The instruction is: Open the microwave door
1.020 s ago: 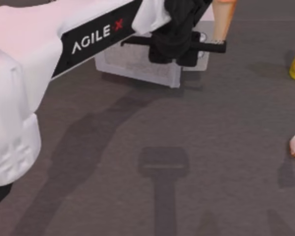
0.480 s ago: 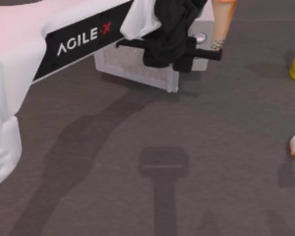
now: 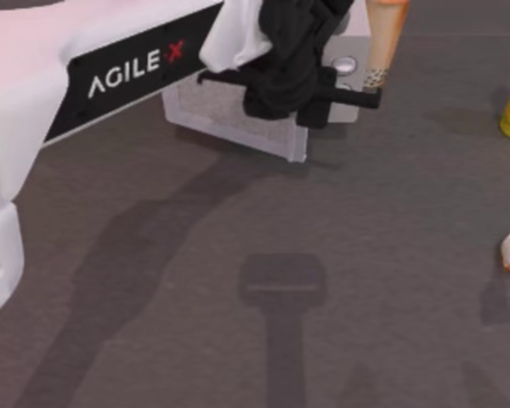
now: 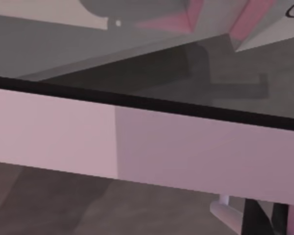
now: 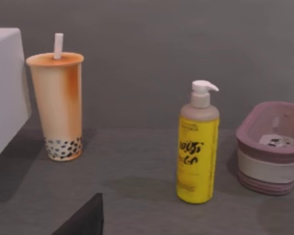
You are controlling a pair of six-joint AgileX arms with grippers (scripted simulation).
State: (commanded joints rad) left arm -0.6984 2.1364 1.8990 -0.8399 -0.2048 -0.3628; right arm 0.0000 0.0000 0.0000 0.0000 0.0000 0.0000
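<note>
My left gripper (image 3: 310, 85) hangs over the microwave (image 3: 344, 106) at the far side, above its door (image 3: 229, 115); I cannot tell how its fingers stand.

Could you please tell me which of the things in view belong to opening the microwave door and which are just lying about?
Part of the job:
- microwave door, swung slightly out from the front
- microwave
- left gripper, above the door

Just lying about:
- bubble tea cup with a straw
- yellow pump bottle
- pink tub
- right arm, parked out of the top view
</note>
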